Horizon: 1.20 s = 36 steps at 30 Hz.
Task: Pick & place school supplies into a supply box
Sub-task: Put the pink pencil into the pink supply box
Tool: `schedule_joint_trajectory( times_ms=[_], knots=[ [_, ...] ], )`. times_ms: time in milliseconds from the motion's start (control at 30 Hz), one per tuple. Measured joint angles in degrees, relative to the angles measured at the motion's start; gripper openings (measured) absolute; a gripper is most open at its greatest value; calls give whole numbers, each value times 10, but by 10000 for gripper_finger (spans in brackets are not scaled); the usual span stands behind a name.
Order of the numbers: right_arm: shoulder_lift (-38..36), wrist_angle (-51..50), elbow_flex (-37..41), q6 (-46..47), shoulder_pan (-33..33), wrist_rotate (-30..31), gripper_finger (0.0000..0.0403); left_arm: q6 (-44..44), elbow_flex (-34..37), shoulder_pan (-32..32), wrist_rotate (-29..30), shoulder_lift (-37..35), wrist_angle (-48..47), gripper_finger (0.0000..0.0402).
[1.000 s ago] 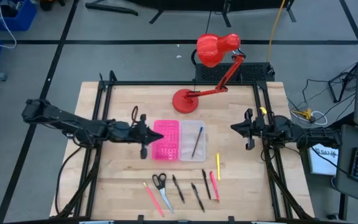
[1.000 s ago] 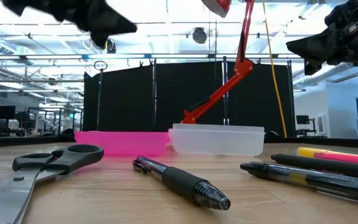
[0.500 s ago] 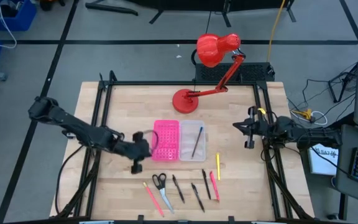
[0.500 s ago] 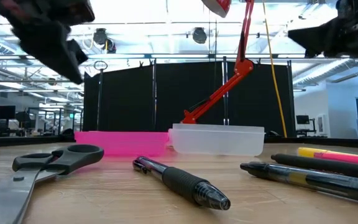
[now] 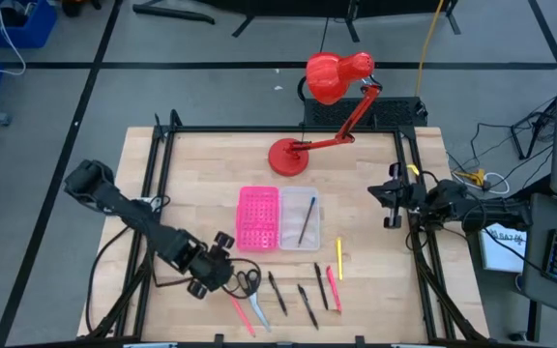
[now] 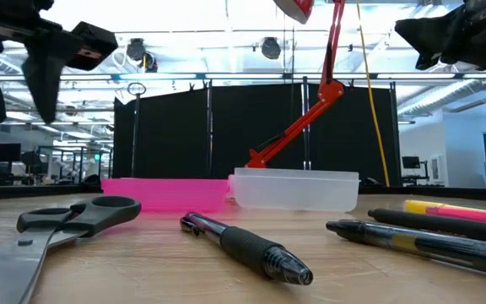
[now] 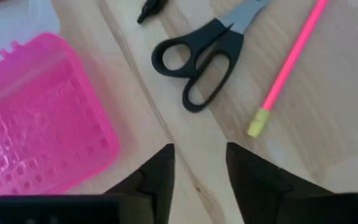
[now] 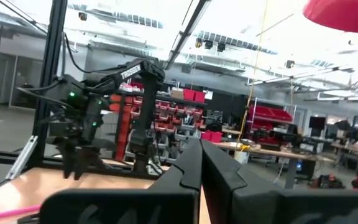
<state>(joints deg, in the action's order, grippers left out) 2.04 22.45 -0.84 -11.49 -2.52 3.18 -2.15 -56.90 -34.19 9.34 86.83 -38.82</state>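
Above the table's front-left part, the left gripper (image 5: 222, 274) hovers with jaws moderately apart beside the scissors (image 7: 205, 53); it should centre over the pink pencil, then descend. The right gripper (image 5: 388, 203), jaws closed, waits.

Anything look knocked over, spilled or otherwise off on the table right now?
Nothing stands out. The supply box lies open and flat with one pen in its clear tray; the scissors and other pens lie loose in front. The left claw hovers open by the scissors.
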Motion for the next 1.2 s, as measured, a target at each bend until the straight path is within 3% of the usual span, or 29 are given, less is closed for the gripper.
schedule_joint_trajectory(
  times_ms=[167, 300, 433, 633, 1200],
  knots=[
    [0, 1, 0, -14, 0, 0, 0, 17, 1, -1, -7, 15, 7, 205],
    [0, 5, 0, -35, 0, 0, 0, 61, 1, -2, -62, 20, 43, 227],
    [0, 10, 0, -50, 0, 0, 0, 81, 1, -5, -85, 21, 90, 229],
    [0, 9, 0, -42, 0, 0, 0, 127, 1, -20, -69, 41, 102, 230],
    [0, 9, 0, -36, 0, -2, 0, 120, 1, -31, -114, 147, 124, 230]
  ],
)
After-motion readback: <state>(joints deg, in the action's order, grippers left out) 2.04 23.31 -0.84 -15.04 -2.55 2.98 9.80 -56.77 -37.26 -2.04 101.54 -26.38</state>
